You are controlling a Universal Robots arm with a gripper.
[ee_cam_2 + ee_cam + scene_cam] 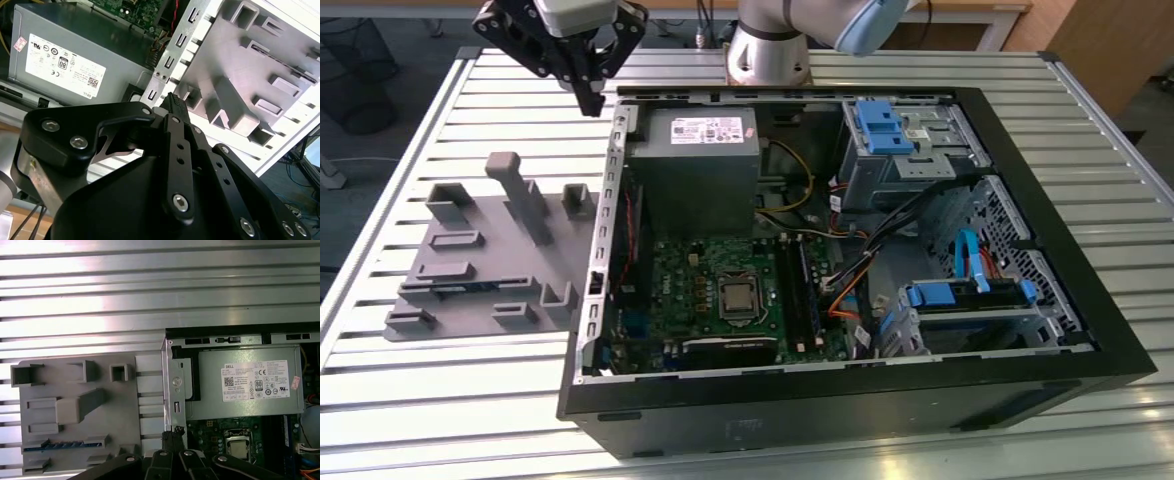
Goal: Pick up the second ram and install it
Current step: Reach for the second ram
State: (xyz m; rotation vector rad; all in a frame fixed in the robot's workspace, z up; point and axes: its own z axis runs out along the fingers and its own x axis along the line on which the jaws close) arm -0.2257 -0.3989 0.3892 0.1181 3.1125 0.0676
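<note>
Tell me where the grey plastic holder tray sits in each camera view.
Exterior view: the grey holder tray lies on the slatted table, at the exterior view's left of the open computer case.
Second wrist view: the tray lies beyond the case's metal edge.
First wrist view: the tray lies on the slats beside the case wall.
Shared landmark: the power supply with its white label.

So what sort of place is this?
Likely a robotics lab or workshop bench: a robot arm stands at a slatted metal table holding an opened computer case and a grey holder tray.
</note>
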